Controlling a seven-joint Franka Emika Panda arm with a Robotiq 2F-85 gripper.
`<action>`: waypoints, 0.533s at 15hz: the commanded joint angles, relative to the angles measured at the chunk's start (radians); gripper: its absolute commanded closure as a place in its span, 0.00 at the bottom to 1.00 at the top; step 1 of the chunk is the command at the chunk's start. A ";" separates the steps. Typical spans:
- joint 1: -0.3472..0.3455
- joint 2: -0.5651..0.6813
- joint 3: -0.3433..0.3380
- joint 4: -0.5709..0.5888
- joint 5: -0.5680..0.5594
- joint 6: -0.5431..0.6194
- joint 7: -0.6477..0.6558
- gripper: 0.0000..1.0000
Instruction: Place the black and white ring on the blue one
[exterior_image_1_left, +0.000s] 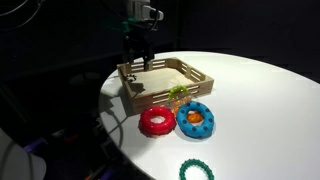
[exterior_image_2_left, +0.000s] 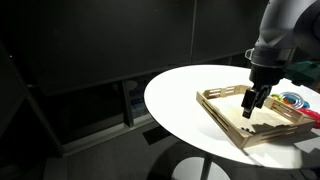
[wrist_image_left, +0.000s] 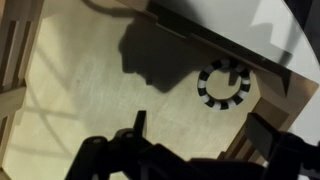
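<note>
The black and white ring (wrist_image_left: 224, 82) lies flat on the floor of the wooden tray (exterior_image_1_left: 190, 72), close to a tray wall; it shows best in the wrist view. My gripper (wrist_image_left: 205, 135) hangs over the tray with its fingers spread, open and empty, a short way from the ring. It shows above the tray's rear left part in exterior view 1 and over its middle in exterior view 2. The blue ring (exterior_image_1_left: 196, 118) with an orange piece in its middle lies on the white table in front of the tray.
A red ring (exterior_image_1_left: 155, 121) lies touching the blue one. A green beaded ring (exterior_image_1_left: 196, 170) lies near the table's front edge. A small green and yellow thing (exterior_image_1_left: 178, 93) sits by the tray's front wall. The round white table (exterior_image_2_left: 190, 95) ends close to the tray.
</note>
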 joint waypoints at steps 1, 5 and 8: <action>0.007 0.032 0.014 -0.003 -0.028 0.041 -0.010 0.00; 0.009 0.063 0.015 -0.010 -0.078 0.071 0.006 0.00; 0.010 0.087 0.012 -0.013 -0.124 0.098 0.019 0.00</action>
